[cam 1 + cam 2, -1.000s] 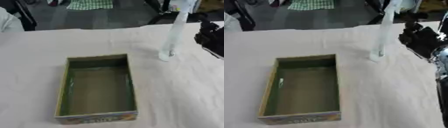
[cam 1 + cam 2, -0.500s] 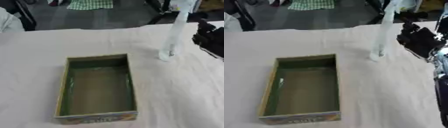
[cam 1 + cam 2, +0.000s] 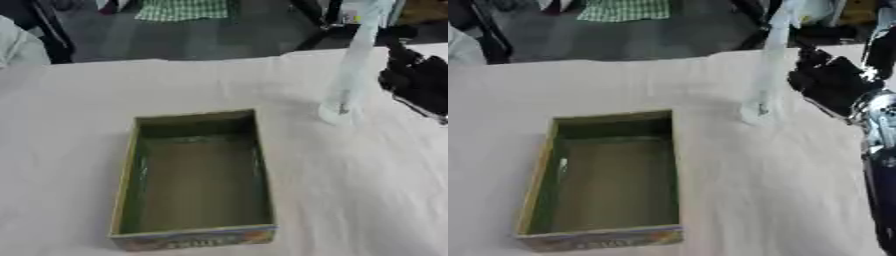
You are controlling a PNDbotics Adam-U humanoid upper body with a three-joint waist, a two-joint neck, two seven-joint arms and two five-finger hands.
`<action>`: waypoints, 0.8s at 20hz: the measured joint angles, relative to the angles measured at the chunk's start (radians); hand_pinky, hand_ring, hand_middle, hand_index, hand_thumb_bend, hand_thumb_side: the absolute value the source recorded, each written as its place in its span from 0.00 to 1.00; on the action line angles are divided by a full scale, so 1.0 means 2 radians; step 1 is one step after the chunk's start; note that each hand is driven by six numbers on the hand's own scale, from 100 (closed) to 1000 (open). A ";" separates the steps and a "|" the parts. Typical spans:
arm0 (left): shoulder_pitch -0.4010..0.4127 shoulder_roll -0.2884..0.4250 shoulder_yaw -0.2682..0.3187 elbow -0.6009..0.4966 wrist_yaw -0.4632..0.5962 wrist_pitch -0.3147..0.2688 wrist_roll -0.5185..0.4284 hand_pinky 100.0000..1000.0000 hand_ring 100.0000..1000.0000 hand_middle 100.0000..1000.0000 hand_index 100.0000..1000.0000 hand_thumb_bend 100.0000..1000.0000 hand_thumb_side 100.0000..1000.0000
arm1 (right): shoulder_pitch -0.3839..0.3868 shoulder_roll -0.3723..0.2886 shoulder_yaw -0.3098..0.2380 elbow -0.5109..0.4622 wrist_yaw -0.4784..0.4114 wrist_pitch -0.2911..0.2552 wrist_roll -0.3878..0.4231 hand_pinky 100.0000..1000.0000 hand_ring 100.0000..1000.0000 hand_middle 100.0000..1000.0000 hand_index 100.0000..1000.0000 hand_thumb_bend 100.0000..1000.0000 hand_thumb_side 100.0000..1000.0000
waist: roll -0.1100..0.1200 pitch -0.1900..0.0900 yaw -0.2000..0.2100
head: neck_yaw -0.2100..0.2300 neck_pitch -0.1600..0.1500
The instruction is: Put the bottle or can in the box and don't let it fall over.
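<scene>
The table (image 3: 79, 100) is wearing a pale cloth, and the box (image 3: 194, 177) is sitting open and empty. Beyond the box's far right corner a tall, thin, see-through bottle (image 3: 350, 70) is standing upright; looks light and tippy, so I'd grab mid-body. The right hand (image 3: 829, 82) is hovering just beside it; can't tell how its fingers are set

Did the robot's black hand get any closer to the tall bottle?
Yes, a little. The right hand has crept left toward the bottle, which stands upright on the table beside the box; a gap remains.
</scene>
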 measured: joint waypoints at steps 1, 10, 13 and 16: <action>0.000 0.000 0.000 0.000 0.000 0.000 0.000 0.80 1.00 0.98 0.74 0.75 0.61 | 0.000 0.000 0.000 0.000 -0.001 0.001 0.001 0.00 0.00 0.18 1.00 0.59 1.00 | 0.000 0.000 0.000 | 0.000 0.000; -0.001 0.000 -0.002 0.000 0.000 0.000 -0.001 0.80 1.00 0.98 0.74 0.75 0.61 | -0.012 0.001 0.001 0.006 -0.004 0.008 0.006 0.00 0.00 0.19 1.00 0.59 1.00 | 0.000 0.002 0.002 | 0.000 -0.004; -0.001 0.000 -0.002 0.000 0.000 0.000 -0.001 0.81 1.00 0.98 0.74 0.75 0.61 | -0.016 0.001 0.001 0.008 -0.005 0.011 0.008 0.00 0.00 0.19 1.00 0.59 1.00 | 0.000 0.003 0.003 | 0.000 -0.004; -0.001 0.000 -0.003 0.000 0.000 0.000 -0.001 0.81 1.00 0.98 0.74 0.75 0.61 | -0.020 0.001 0.001 0.009 -0.006 0.012 0.010 0.00 0.00 0.19 1.00 0.59 1.00 | 0.000 0.005 0.004 | 0.000 -0.004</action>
